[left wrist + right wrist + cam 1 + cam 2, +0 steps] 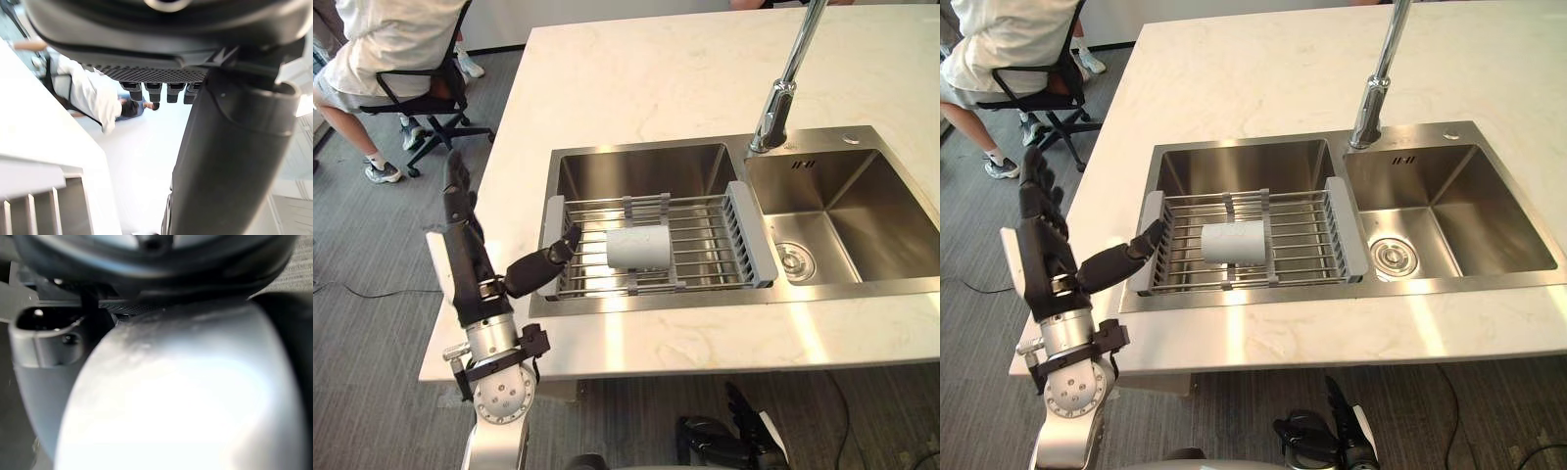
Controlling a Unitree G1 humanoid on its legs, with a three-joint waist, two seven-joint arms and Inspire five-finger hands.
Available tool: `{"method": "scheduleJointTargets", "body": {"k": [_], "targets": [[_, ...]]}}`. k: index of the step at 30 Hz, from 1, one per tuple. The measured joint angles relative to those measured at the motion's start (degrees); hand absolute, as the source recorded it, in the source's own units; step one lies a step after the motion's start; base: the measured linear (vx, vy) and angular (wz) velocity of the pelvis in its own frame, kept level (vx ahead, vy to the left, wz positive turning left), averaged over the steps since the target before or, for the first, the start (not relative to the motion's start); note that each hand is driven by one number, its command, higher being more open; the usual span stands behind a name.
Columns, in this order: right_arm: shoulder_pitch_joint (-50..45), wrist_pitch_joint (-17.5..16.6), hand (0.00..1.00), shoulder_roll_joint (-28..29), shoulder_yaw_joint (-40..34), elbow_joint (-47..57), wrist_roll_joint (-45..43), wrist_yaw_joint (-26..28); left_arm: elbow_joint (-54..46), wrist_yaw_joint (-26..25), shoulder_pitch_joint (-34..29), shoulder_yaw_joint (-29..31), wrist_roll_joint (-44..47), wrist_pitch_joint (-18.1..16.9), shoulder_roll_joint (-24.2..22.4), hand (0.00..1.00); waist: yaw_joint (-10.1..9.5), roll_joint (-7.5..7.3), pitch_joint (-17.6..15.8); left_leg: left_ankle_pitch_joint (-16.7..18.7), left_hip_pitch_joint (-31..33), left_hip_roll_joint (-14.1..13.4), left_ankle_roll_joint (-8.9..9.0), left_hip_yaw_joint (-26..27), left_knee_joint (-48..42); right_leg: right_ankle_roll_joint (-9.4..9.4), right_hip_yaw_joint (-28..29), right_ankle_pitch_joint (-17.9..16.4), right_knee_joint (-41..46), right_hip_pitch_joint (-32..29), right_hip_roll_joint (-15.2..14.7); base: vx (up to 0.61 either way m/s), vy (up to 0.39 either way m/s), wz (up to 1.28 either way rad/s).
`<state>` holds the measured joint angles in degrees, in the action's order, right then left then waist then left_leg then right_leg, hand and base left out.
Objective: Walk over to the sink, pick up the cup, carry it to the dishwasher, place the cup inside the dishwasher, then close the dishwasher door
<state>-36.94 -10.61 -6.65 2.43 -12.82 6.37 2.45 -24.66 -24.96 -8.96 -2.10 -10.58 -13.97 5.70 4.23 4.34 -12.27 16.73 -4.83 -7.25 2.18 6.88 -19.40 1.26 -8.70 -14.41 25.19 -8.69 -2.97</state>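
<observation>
Left hand [468, 262] open, empty, thumb at rack [751, 235], 9 o'clock of cup [639, 248]. Risk: lying cup rolls if nudged.

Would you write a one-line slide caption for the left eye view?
Open left robot hand beside the wire rack where the grey cup lies on its side.
</observation>
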Motion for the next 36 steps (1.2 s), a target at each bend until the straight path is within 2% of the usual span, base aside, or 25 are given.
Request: {"method": "scheduleJointTargets", "body": {"k": [3, 4, 5, 7, 8, 9, 10, 11, 14, 16, 20, 27, 31, 36], "targets": [[0.0, 0.2, 1.0, -0.6, 0.5, -0.3, 0.0, -0.7, 2.6, 0.1, 2.0, -1.8, 0.6, 0.0, 0.0, 1.0, 0.11, 0.36, -0.3, -2.0, 1.9, -0.1, 1.29, -2.4, -7.5, 0.09, -3.0, 0.2, -5.3, 6.1, -0.5, 0.13, -0.08, 0.52], [0.0, 0.4, 1.0, -0.5, 0.8, -0.4, 0.0, -1.1, 2.8, 0.2, 2.0, -2.2, 1.5, 0.0, 0.1, 1.0, -0.06, -0.02, -0.7, -3.4, 4.5, 0.1, 1.21, -2.5, -12.9, 0.01, -3.9, 0.8, -7.9, 8.9, -1.5, 0.13, 0.021, 0.48], [0.0, 0.4, 1.0, -0.4, 0.9, -0.6, 0.0, -1.3, 2.9, 0.2, 1.9, -2.6, 1.9, 0.0, 0.2, 1.0, -0.41, -0.54, -1.0, -2.2, 5.1, 0.3, 1.46, -2.3, -13.7, -0.3, -4.2, 1.0, -8.9, 9.9, -2.0, 0.14, 0.031, 0.36], [0.0, 0.3, 1.0, -0.8, 0.9, -1.5, 0.1, -1.4, 2.9, 0.3, 2.1, -3.6, 2.8, -0.2, 0.8, 1.0, -1.12, -0.39, -1.0, 0.9, 7.7, 1.0, 1.65, -1.6, -11.8, -0.85, -5.0, 1.5, -10.7, 11.2, -3.3, 0.13, 0.066, 0.31], [0.1, 0.1, 1.0, -1.3, 0.9, -2.2, 0.0, -1.2, 3.0, 0.3, 3.1, -4.6, 3.3, -0.3, 1.7, 1.0, -2.02, -0.46, -1.0, 1.3, 11.4, 1.7, 1.55, -1.6, -7.0, -1.48, -5.5, 1.8, -11.8, 11.6, -4.4, 0.12, 0.105, 0.29], [0.1, 0.0, 1.0, -1.3, 0.9, -2.4, -0.1, -1.2, 3.0, 0.3, 3.5, -4.9, 3.5, -0.3, 2.1, 1.0, -2.12, -0.5, -1.0, 0.7, 12.3, 1.8, 1.31, -1.7, -4.5, -1.63, -5.5, 1.9, -12.0, 11.7, -4.6, 0.12, 0.168, 0.18], [0.2, -0.2, 1.0, -1.4, 0.9, -2.6, -0.3, -1.1, 3.1, 0.3, 4.1, -5.3, 3.9, -0.3, 2.6, 1.0, -2.16, -0.32, -1.1, -2.3, 13.1, 2.1, 1.35, -2.2, 0.8, -2.33, -5.5, 1.8, -12.0, 11.9, -4.9, 0.16, 0.213, -0.16], [1.7, -0.5, 1.0, -1.9, 1.0, -3.9, -0.5, -0.9, 3.8, 0.3, 4.6, -5.2, 3.9, -0.4, 3.6, 1.0, -2.97, -0.77, -1.5, -9.9, 11.0, 3.3, 1.18, -1.7, 4.3, -3.89, -4.0, 1.2, -12.2, 13.0, -5.5, 0.19, 0.236, -0.19], [4.4, -0.8, 1.0, -1.9, 2.2, -8.3, -0.6, -1.1, 6.8, 0.9, 7.1, -6.9, 3.9, -0.1, 4.5, 1.0, -2.65, -2.33, -0.9, -10.1, 11.2, 5.7, 0.47, -2.4, 5.2, -4.05, -1.6, 1.3, -15.4, 13.7, -6.7, 0.13, 0.168, 0.17], [6.5, -0.9, 1.0, -2.1, 2.2, -10.8, -0.8, -1.3, 7.9, 2.0, 6.8, -8.0, 3.9, 0.4, 4.7, 1.0, -2.72, -2.56, -0.9, -10.0, 11.1, 6.7, -0.02, -2.4, 5.3, -5.45, -0.8, 2.4, -17.4, 14.7, -7.3, 0.11, 0.08, 0.12], [7.8, -0.7, 1.0, -2.8, 2.5, -12.1, -2.4, -0.7, 8.0, 3.8, 6.6, -9.3, 3.8, 0.4, 5.0, 1.0, -2.72, -2.47, -0.7, -9.9, 9.1, 6.4, -0.05, -2.1, 6.8, -5.63, 0.2, 2.5, -17.5, 15.7, -7.0, 0.08, -0.011, -0.08], [8.1, 0.0, 1.0, -3.7, 2.5, -13.9, -2.9, -0.5, 7.5, 5.5, 5.1, -9.7, 3.8, 0.4, 6.1, 1.0, -1.78, -1.83, 2.6, -10.5, 7.6, 5.4, 0.01, -2.4, 7.5, -5.32, 0.8, 2.7, -18.3, 17.0, -5.9, 0.05, -0.054, -0.07], [8.2, 0.4, 1.0, -4.1, 2.4, -15.1, -2.9, -0.3, 7.5, 7.2, 5.0, -9.6, 3.8, 0.4, 8.1, 1.0, -1.84, -1.7, 4.2, -12.6, 6.6, 4.9, 0.12, -3.3, 8.9, -4.91, 0.4, 4.0, -18.4, 17.6, -5.3, 0.0, -0.039, 0.06], [9.1, 0.4, 1.0, -4.4, 2.4, -16.3, -2.8, 0.2, 7.3, 10.0, 5.1, -9.7, 3.7, 0.2, 11.0, 1.0, -1.76, -1.7, 4.2, -14.4, 6.3, 4.4, 0.71, -5.0, 9.8, -4.71, -0.2, 4.5, -18.5, 17.8, -4.9, -0.05, -0.024, 0.04]]}}
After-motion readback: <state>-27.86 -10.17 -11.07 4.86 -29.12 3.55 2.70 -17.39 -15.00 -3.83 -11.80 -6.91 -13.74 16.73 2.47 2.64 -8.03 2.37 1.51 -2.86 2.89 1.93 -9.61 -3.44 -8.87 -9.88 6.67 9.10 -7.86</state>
